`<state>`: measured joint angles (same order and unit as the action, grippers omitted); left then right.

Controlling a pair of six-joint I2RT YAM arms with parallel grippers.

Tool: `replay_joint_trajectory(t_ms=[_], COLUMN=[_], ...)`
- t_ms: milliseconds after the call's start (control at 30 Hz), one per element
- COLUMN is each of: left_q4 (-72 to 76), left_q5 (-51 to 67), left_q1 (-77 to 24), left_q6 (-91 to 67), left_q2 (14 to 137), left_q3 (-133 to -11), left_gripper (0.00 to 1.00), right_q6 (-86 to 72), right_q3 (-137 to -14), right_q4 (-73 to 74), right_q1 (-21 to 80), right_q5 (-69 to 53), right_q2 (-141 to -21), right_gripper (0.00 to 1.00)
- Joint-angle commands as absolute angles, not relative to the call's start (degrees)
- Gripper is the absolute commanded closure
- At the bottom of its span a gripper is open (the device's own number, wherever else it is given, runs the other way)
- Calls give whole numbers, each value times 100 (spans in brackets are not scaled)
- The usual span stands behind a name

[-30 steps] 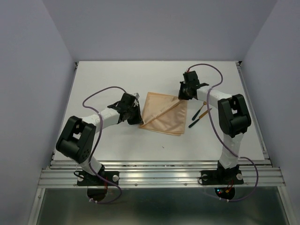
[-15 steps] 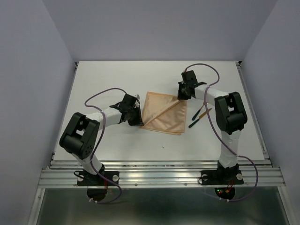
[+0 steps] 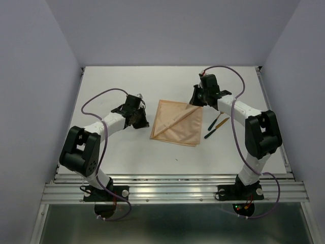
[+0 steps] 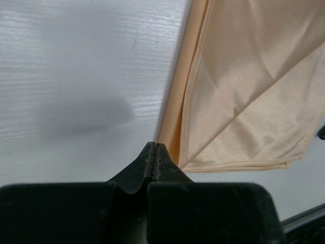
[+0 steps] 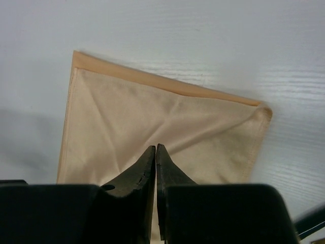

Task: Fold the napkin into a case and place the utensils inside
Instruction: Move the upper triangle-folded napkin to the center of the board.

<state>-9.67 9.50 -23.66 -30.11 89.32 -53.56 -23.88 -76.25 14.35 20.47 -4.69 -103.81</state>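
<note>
Napkin lies folded flat in the middle of the table, utensils just off its right edge. Left gripper sits beside the cloth's left edge, fingers pressed together on nothing. Right gripper hovers at the far corner, fingers all but together, nothing pinched.

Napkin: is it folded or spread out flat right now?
Folded. The napkin shows a diagonal flap edge across its top and stacked layers along its near edge. The utensils lie beside it, not inside.
</note>
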Motion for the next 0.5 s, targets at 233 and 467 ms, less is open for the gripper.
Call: replay_joint_trajectory(t_ms=[233,467], left_q4=[-633,-580], left_q5=[1011,1116], left_q1=[-2715,-3338], left_q6=[-3269,-3594], left_q2=[9519,9422], left_q3=[-5045,-4861], left_gripper=[100,100], right_q6=[-2497,-2435], right_q3=[-7339,-7164], right_q4=[1651,2012], right_q1=[2092,2092], right_q5=[-264,693], right_q2=[-9739,-9449], right_gripper=[76,70])
